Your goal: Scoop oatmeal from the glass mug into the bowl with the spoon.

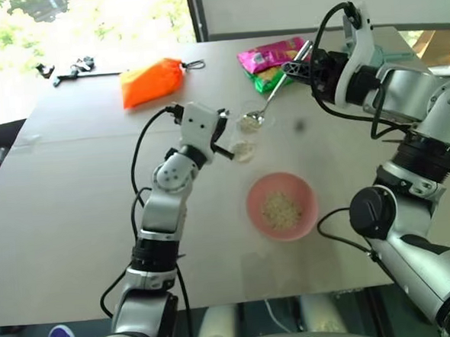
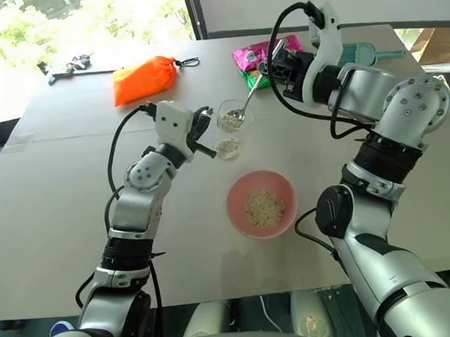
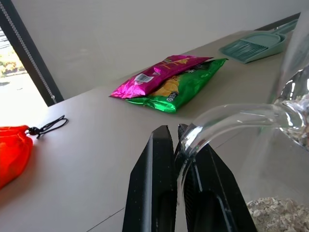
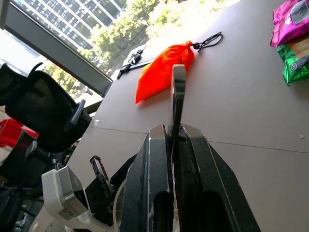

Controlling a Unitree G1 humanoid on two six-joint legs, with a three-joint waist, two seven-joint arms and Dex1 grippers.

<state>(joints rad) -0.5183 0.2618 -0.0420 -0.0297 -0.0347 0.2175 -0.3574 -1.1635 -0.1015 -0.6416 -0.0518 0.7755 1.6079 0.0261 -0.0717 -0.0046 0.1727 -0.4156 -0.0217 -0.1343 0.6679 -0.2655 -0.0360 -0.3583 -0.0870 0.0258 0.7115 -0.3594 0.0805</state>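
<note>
My left pincer [image 2: 207, 133] is clamped tight on the clear glass mug's [image 2: 232, 116] handle, mid-bench toward the far edge. My right pincer [image 1: 301, 61] pinches the slim silver spoon [image 1: 267, 99], its oval end over the mug. Pale oatmeal [image 2: 265, 206] lies in the round pink bowl [image 2: 235, 206], nearer me.

Both arms are built of silver-grey metallic segments joined by rounded black joint housings, the right arm showing a large black disc-shaped cap at its elbow. Black cables loop loosely along each forearm and plug into a white, boxy wrist module. Each arm ends in a pincer, the left pincer [image 1: 225, 142] and the right pincer [image 1: 301, 64], with two flat, tapering matte-black fingers [image 3: 150, 188] speckled with fine pale flecks. Ribbed black collars ring the forearms below the silver shells.
</note>
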